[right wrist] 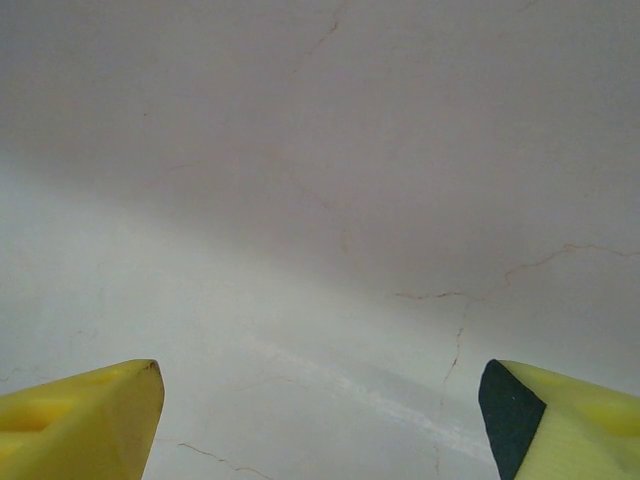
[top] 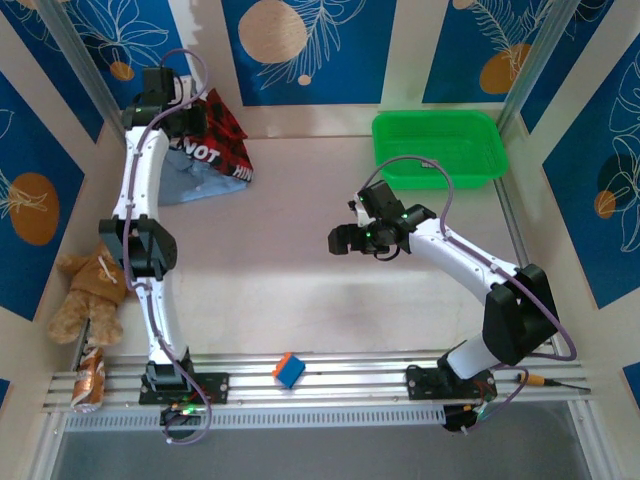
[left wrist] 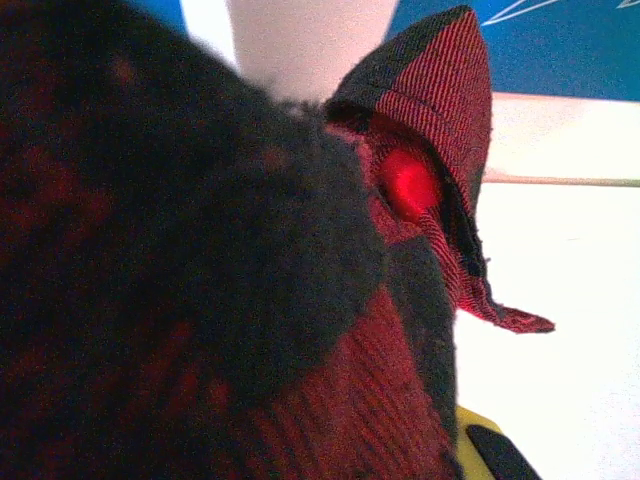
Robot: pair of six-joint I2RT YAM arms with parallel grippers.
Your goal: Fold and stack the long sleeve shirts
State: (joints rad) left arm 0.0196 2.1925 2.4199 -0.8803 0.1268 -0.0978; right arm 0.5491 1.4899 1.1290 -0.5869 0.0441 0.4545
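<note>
Flannel shirt (top: 224,130) crumpled, red-and-black checked

Checked shirt (top: 226,128) over blue shirt (top: 186,186), upper left.
Left gripper (top: 195,124) pinches the checked shirt; right gripper (top: 338,240) hovers mid-frame.

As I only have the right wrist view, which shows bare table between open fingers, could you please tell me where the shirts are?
Observer: Both are at the far left corner; the red-and-black checked shirt is bunched partly over the light blue shirt.
Operator: Thank you. Is the left gripper on them?
Observer: Yes, the left gripper is shut on the checked shirt, with flannel right up against its camera.
Operator: And what is around my gripper?
Observer: The right gripper hangs open above bare table near the middle; a green tray sits beyond it, far right.
</note>
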